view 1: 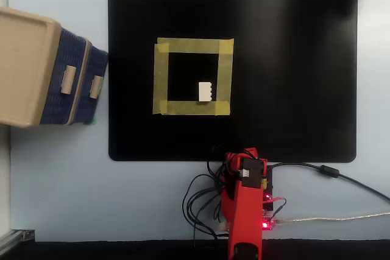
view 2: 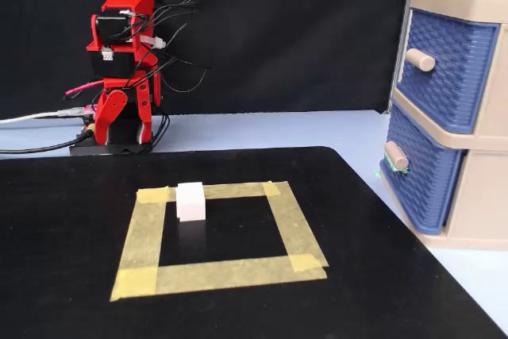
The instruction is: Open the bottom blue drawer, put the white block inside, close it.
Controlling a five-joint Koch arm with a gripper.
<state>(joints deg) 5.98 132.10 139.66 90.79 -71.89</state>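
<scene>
Folding up on itself, the red arm [view 2: 123, 69] sits on its base at the back of the table, and its gripper [view 2: 111, 113] hangs down low by that base. I think the claw is tucked in close, but it is too small and too dark there, so I cannot tell whether it is spread apart or pressed together. It holds nothing that I can see. Black, red and white wires [view 1: 201, 202] curl around the base.

Going out from the arm, the black mat [view 1: 292, 77] lies flat on the pale table [view 1: 61, 181]. A square of yellow tape [view 1: 192, 45] is stuck on the mat. The white block [view 1: 205, 91] stands inside the tape square, near the side of the square closest to the arm in the overhead view. It is well apart from the arm.

Past the edge of the mat, to the left of the tape square in the overhead view, stands the drawer box [view 2: 468, 196]. It has a top blue drawer [view 2: 444, 61] and a bottom blue drawer [view 2: 421, 172]. Both are pushed in. Each has a pale round knob [view 2: 394, 155].
</scene>
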